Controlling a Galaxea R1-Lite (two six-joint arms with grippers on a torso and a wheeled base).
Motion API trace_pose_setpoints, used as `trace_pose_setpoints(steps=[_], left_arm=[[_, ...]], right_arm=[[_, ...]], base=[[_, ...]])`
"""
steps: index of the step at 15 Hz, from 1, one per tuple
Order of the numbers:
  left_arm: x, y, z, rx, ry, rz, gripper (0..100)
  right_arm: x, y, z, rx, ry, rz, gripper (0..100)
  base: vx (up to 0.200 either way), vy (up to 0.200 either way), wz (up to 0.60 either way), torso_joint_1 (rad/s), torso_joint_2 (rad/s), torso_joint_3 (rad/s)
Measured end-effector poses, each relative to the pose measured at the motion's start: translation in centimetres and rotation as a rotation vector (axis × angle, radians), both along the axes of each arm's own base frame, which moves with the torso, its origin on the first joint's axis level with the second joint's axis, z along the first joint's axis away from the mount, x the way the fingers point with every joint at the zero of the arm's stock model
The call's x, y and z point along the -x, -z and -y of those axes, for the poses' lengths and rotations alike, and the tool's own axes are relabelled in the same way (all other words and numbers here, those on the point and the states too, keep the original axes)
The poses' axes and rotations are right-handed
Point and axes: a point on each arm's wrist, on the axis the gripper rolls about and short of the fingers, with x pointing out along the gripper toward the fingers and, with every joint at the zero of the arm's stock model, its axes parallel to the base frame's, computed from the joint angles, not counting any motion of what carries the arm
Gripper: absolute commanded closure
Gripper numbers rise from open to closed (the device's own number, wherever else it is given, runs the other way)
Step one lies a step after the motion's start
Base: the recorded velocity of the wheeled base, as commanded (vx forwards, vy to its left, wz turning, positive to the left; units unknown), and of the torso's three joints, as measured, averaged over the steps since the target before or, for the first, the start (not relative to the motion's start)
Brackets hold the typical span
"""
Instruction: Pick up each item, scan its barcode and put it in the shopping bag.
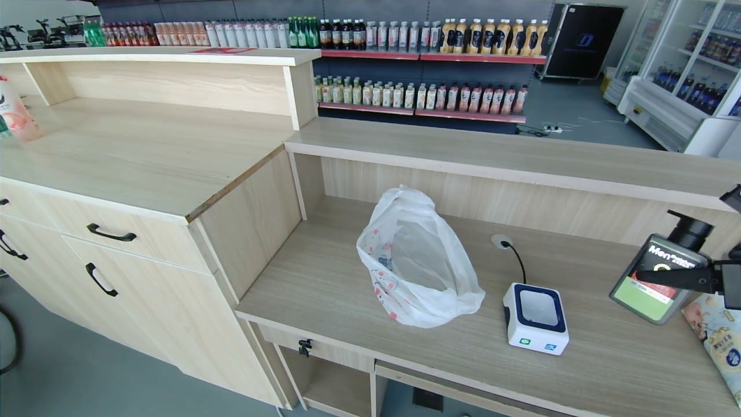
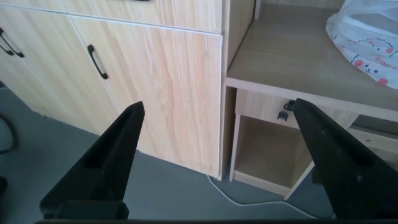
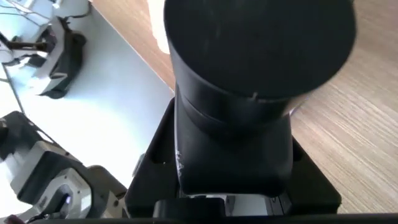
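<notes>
**Right arm.** The right tool (image 1: 686, 278) is clenched across a dark grey plastic bottle with a black cap and green label (image 1: 644, 296). It holds the bottle tilted and clear of the pale wood-grain counter (image 1: 347, 289), at 3 o'clock of the white plastic shopping bag with cartoon print (image 1: 417, 260). The tilt appears intended to present the label side to the white barcode scanner with a dark blue window frame (image 1: 535, 317). The scanner lies flat, window up, at 4 o'clock of the bag. Judgement: the bottle is lifted but not yet scanned, as it sits off to 2 o'clock of the scanner, not over it.

**Bag.** It stands slumped with its mouth gaping, ready to receive.

**Left arm.** The left tool (image 2: 217, 106) is released, fingers spread. It is held well above counter height before the cabinet doors, evidently parked out of the way.

**Not determinable.**
- Where the barcode sits on the bottle.
- Whether the bag holds anything.
- The full outline of the printed packet (image 1: 718, 339) at 3 o'clock of the scanner and of the pink bottle (image 1: 17, 113) at 10 o'clock of the bag, both cut off at the frame edge.
- The bottle body in the right wrist view, where the cap (image 3: 258, 50) is seen end-on and hides it.
</notes>
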Motion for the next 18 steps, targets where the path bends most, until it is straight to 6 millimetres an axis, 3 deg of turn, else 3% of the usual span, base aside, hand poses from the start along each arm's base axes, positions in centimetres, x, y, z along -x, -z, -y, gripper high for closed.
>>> trace_pose_setpoints(steps=[4,8,11,13,18], left_arm=[[0.0,0.0,0.0,0.0,0.0,0.0,0],[0.0,0.0,0.0,0.0,0.0,0.0,0],[0.0,0.0,0.0,0.0,0.0,0.0,0],[0.0,0.0,0.0,0.0,0.0,0.0,0],[0.0,0.0,0.0,0.0,0.0,0.0,0]], right_arm=[[5.1,-4.0,-2.1,0.364,0.327,0.073,100],[6.1,-5.8,-3.7,0.401,0.363,0.239,100],[4.7,-6.3,-4.5,0.387,0.431,0.331,100],[2.6,-6.3,-5.3,0.372,0.461,0.381,100],[-4.0,-2.5,-7.1,0.334,0.403,0.369,100]], base=[[0.0,0.0,0.0,0.0,0.0,0.0],[0.0,0.0,0.45,-0.001,0.0,-0.002],[0.0,0.0,0.6,0.004,0.0,0.001],[0.0,0.0,0.6,0.0,0.0,0.002],[0.0,0.0,0.0,0.0,0.0,0.0]])
